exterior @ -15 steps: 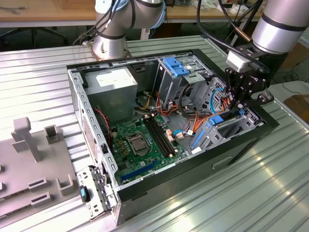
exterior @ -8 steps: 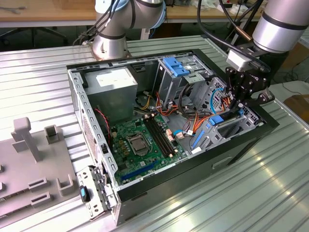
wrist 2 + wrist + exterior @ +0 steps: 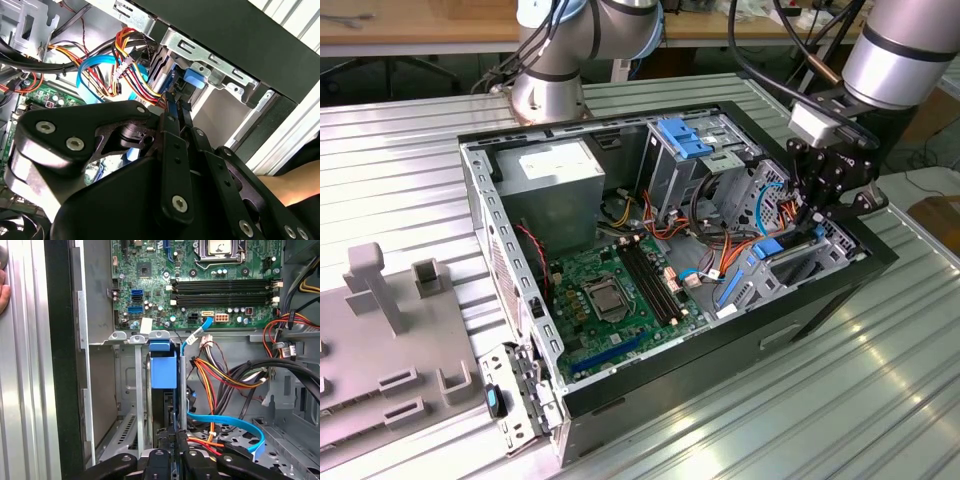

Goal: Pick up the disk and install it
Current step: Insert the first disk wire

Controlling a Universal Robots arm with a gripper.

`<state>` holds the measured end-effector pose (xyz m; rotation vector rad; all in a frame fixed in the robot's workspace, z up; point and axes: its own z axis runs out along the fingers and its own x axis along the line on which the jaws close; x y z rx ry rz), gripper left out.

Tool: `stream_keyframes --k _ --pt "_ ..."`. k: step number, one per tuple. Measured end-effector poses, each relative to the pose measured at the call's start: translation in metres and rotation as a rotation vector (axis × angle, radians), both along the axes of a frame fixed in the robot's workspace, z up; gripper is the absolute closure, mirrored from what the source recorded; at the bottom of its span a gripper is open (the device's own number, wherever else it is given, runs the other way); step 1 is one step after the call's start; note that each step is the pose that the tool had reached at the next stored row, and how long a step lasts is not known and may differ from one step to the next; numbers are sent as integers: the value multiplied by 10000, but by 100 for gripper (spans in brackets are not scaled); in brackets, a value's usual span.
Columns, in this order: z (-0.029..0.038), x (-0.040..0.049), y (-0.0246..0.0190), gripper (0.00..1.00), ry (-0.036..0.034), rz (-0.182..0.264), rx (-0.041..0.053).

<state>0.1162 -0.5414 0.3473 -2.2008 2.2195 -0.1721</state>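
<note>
gripper (image 3: 817, 212) inside open computer case (image 3: 480, 215), at drive cage (image 3: 131, 390) near case front edge. fingers closed, pinching edge of disk (image 3: 166, 405), which stands on edge in cage slot with blue rail (image 3: 163, 367) showing. pickup done; seating looks partial, gripper not released.

One open computer case (image 3: 820, 300) lies on one ribbed metal worktop (image 3: 400, 150). Inside it are one green circuit board (image 3: 610, 300), one grey power box (image 3: 555, 175) and one blue flat cable (image 3: 235, 422). Two robot arms show in the exterior view: one (image 3: 900, 50) carries one black claw (image 3: 825, 200), the other (image 3: 560, 60) stands behind the case. One grey holder plate (image 3: 380, 350) lies beside the case.
</note>
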Motion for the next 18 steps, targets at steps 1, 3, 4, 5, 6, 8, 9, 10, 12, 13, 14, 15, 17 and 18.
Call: stream_keyframes --k 1,3,4,5,6,8,9,10,12,13,14,15,17,18 --pt "-7 0 0 84 0 0 0" --pt "-13 0 0 84 0 0 -2" --pt "-16 0 0 84 0 0 -2" --pt "-20 0 0 84 0 0 -1" --pt "-24 0 0 84 0 0 0" --pt "-40 0 0 84 1 0 4" --pt "-42 0 -1 84 1 0 6" --pt "-44 0 0 84 1 0 12" --pt "-37 0 0 84 1 -1 16" --pt "-32 0 0 84 1 -1 18" --pt "-27 0 0 84 0 -1 19" --pt "-22 0 0 84 1 -1 15" --pt "-16 0 0 84 1 -1 13" --pt "-12 0 0 84 1 -2 14"
